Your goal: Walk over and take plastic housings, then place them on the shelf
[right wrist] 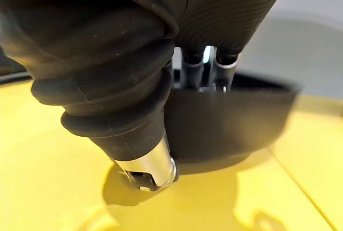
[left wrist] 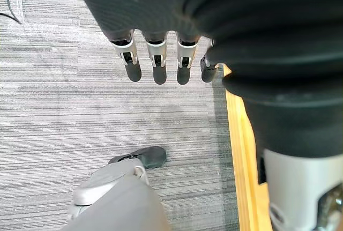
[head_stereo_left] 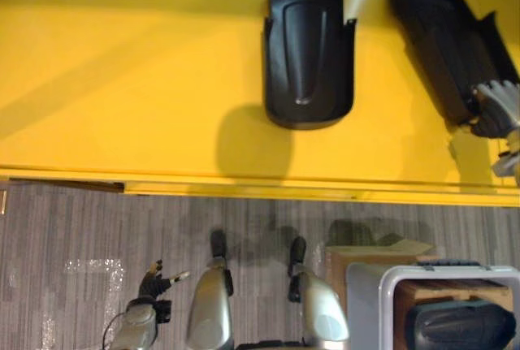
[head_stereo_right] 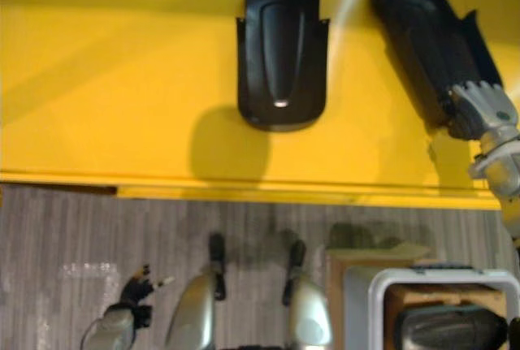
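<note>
- Your right hand [head_stereo_right: 481, 105] grips the near end of the right housing [head_stereo_right: 422, 33], which lies on the yellow shelf [head_stereo_right: 106, 90] at 2 o'clock.
- The middle housing [head_stereo_right: 280, 49] lies at 12.
- Your left hand [head_stereo_left: 153, 278] hangs open at 7.
- This looks like the placing step: next, loosen the fingers and withdraw without dragging the housing.
- A third housing [head_stereo_left: 459, 326] waits in the bin [head_stereo_left: 361, 301] at 5.

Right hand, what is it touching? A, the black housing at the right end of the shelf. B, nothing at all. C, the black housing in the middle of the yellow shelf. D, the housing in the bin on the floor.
A: the right hand rests on the near end of the right housing on the yellow shelf, apart from the middle housing.
</note>
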You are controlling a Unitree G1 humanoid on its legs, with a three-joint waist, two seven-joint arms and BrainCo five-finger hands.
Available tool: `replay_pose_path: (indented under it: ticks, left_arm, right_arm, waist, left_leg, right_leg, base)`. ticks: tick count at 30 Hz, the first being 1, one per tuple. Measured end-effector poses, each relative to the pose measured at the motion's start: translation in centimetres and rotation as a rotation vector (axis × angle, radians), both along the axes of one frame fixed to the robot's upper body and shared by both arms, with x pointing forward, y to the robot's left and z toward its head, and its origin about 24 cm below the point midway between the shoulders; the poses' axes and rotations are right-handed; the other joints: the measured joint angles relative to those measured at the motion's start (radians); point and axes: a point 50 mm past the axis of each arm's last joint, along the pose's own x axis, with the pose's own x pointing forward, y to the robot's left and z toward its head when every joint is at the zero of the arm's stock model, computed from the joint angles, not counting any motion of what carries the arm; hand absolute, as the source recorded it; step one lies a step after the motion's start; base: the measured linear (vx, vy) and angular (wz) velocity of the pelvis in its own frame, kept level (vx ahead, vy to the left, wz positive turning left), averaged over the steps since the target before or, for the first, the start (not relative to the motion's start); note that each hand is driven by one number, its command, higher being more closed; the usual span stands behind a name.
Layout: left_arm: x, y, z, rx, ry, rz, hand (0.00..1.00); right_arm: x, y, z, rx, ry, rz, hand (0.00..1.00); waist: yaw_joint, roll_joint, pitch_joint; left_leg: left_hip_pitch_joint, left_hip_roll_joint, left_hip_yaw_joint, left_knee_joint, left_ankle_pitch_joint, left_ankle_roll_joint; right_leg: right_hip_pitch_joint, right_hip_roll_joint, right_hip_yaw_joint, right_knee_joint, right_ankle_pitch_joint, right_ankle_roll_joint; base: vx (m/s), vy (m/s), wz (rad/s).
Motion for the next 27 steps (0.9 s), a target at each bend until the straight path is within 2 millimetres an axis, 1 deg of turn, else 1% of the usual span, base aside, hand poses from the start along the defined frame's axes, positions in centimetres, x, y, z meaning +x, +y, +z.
replay_pose_path:
  ticks: [13,20,23,26,27]
  left_arm:
    - [-0.2,0.1,-0.3,-0.001,0.019,0.005,0.0]
    - [-0.3,0.1,-0.4,0.0,0.025,0.007,0.0]
    - [-0.3,0.1,-0.4,0.001,0.025,0.007,0.0]
    - [-0.3,0.1,-0.4,0.0,0.024,0.006,0.0]
    - [-0.3,0.1,-0.4,0.001,0.025,0.006,0.0]
  right_arm:
    - [0.1,0.1,-0.3,0.019,-0.015,0.011,1.0]
    - [0.2,0.6,-1.1,0.095,-0.035,0.036,1.0]
    - [0.2,1.1,-1.5,0.159,-0.04,0.065,1.0]
    - [0.3,2.6,-2.1,0.229,-0.05,0.134,1.0]
    - [0.3,2.8,-2.2,0.242,-0.05,0.141,1.0]
  waist:
    - [0.003,-0.003,-0.002]
    - [0.004,-0.014,-0.01]
    - [0.006,-0.016,-0.011]
    - [0.005,-0.018,-0.012]
    - [0.005,-0.018,-0.013]
  left_leg:
    - [0.011,0.0,0.0,-0.016,0.01,-0.003]
    - [0.016,0.0,0.0,-0.029,0.017,-0.004]
    - [0.016,0.0,-0.001,-0.028,0.018,-0.004]
    - [0.017,0.0,-0.001,-0.027,0.018,-0.004]
    - [0.017,0.0,-0.001,-0.027,0.018,-0.004]
  right_leg:
    - [0.004,0.001,-0.001,-0.002,0.002,0.002]
    - [0.004,0.002,-0.002,-0.002,0.002,0.002]
    - [0.005,0.002,-0.002,-0.002,0.003,0.003]
    - [0.005,0.001,-0.002,-0.001,0.003,0.003]
    - [0.006,0.001,-0.002,-0.001,0.003,0.004]
  base:
    - [0.0,0.001,0.0]
    - [0.0,0.0,0.0]
    - [0.0,0.0,0.0]
    - [0.0,0.0,0.0]
    - [0.0,0.0,0.0]
